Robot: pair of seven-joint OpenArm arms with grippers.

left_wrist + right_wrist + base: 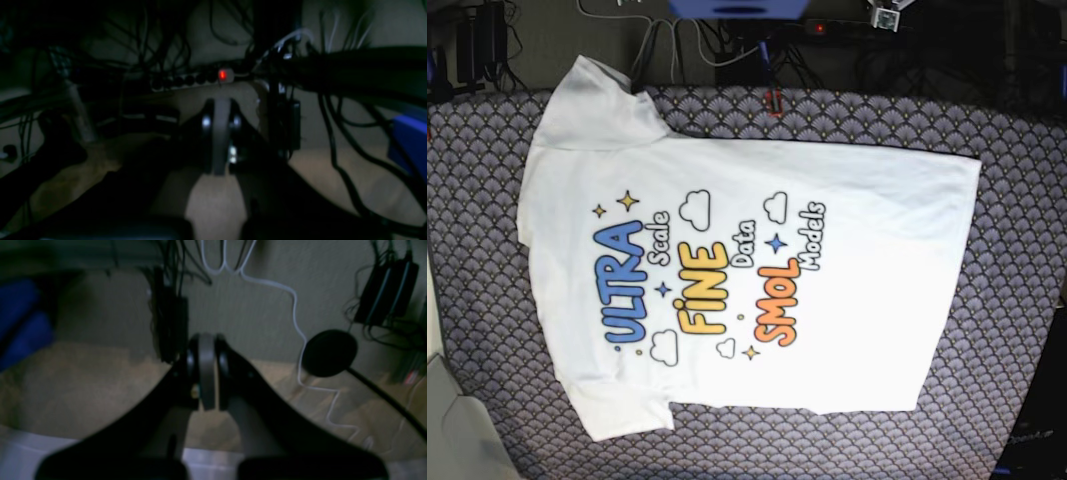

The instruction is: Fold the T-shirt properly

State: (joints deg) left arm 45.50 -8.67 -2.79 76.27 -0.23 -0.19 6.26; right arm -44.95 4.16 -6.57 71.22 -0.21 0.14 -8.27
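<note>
The T-shirt lies spread flat, print side up, on the patterned table cover in the base view. Its neck end points left, its hem right, and both short sleeves stick out at the left corners. Neither arm shows in the base view. In the dim left wrist view my left gripper is shut, its fingers pressed together with nothing between them. My right gripper is likewise shut and empty in the right wrist view. Both wrist cameras face a floor and wall with cables, and no shirt appears in them.
A grey scallop-patterned cover spans the table. A power strip with a red light and tangled cables sit beyond the left gripper. A blue object is at the right. A white cable and a black round disc lie beyond the right gripper.
</note>
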